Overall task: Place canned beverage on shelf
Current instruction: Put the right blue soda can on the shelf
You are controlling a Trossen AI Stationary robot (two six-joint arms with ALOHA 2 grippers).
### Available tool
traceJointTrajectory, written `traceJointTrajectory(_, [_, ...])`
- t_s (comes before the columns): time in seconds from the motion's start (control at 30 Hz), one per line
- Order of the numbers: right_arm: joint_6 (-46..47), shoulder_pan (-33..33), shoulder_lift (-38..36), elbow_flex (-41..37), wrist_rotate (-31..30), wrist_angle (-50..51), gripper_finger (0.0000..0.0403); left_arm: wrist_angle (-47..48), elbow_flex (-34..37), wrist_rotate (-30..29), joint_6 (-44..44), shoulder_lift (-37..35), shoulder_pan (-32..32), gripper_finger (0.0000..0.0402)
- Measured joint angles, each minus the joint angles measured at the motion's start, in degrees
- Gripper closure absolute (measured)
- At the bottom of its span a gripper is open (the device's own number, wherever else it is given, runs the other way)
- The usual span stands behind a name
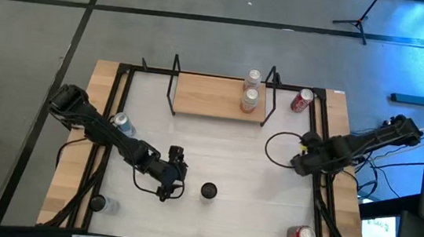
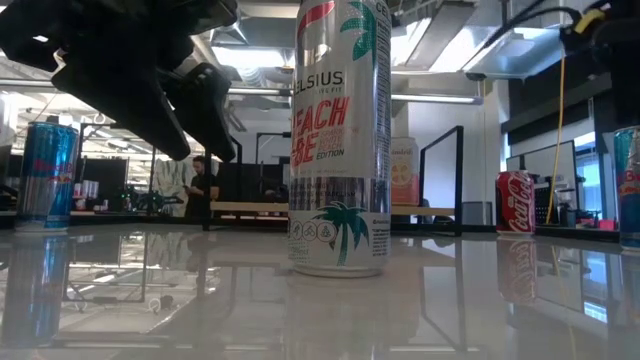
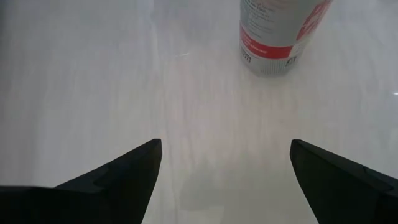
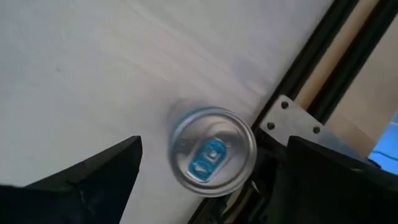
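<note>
I see the left claw low over the white table, in the near-left part, with its fingers spread wide and nothing between them. Just to its right stands a tall white can with a palm tree print, upright on the table and apart from the claw. In the left wrist view only the bottom part of this can shows, beyond the open fingers, with bare table between.

The right claw is at the right side of the table, near the black frame rail. Its fingers are also spread and hold nothing. In the right wrist view I look down on the top of a silver can with a blue tab, standing close to the frame corner; I cannot tell if the fingers are around it or only above it.

The shelf stands at the far side, a light wood board with black rods at both ends. Two silver cans stand on its right part, one behind the other. A red can stands just right of the shelf. Other cans are at the left edge, the near-left corner and the near-right corner.

In the low view a person stands far in the room behind.
</note>
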State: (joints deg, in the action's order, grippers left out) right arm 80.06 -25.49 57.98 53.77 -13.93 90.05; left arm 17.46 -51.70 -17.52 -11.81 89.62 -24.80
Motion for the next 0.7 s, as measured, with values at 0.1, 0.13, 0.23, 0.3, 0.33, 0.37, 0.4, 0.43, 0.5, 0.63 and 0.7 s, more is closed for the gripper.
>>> traceJointTrajectory(0.1, [0.54,0.01,-0.42,-1.74,0.92,-0.02,0.0006,-0.07,0.00,0.00,0.01,0.00,0.00,0.0056])
traceJointTrajectory(0.13, [0.54,0.01,-0.46,-2.17,1.02,-0.13,0.0006,-0.09,0.00,-0.02,0.10,0.00,0.00,0.0056])
traceJointTrajectory(0.23, [0.52,0.00,-0.51,-3.27,1.09,-1.47,0.0006,-0.08,0.00,-0.56,0.25,0.00,0.00,0.0056])
traceJointTrajectory(0.3, [0.46,0.02,-0.48,-4.02,1.65,-2.81,0.0008,-0.06,0.00,-1.45,0.28,0.00,0.00,0.0056])
traceJointTrajectory(0.33, [0.28,0.00,-0.48,-4.50,1.96,-3.38,0.0011,-0.04,0.00,-1.53,0.30,0.00,0.02,0.0056])
traceJointTrajectory(0.37, [-0.13,0.00,-0.50,-5.13,2.42,-3.97,0.0016,-0.05,0.00,-1.55,0.32,0.00,0.02,0.0056])
traceJointTrajectory(0.4, [-0.63,0.01,-0.51,-5.81,2.98,-4.65,0.0023,-0.05,0.00,-1.55,0.34,0.00,0.02,0.0056])
traceJointTrajectory(0.43, [-0.86,-0.01,-0.48,-6.45,3.46,-5.27,0.0033,-0.05,0.00,-1.55,0.34,0.00,0.02,0.0056])
traceJointTrajectory(0.5, [-1.45,0.02,-0.43,-7.31,3.69,-5.94,0.0057,-0.03,0.00,-1.55,0.34,0.00,0.02,0.0056])
traceJointTrajectory(0.63, [-2.56,0.02,-0.35,-7.27,3.31,-5.86,0.0118,-0.04,0.00,-1.55,0.36,0.00,0.02,0.0056])
traceJointTrajectory(0.7, [-3.14,0.01,-0.37,-7.20,2.89,-5.94,0.0149,-0.05,0.00,-1.55,0.36,0.00,0.02,0.0056])
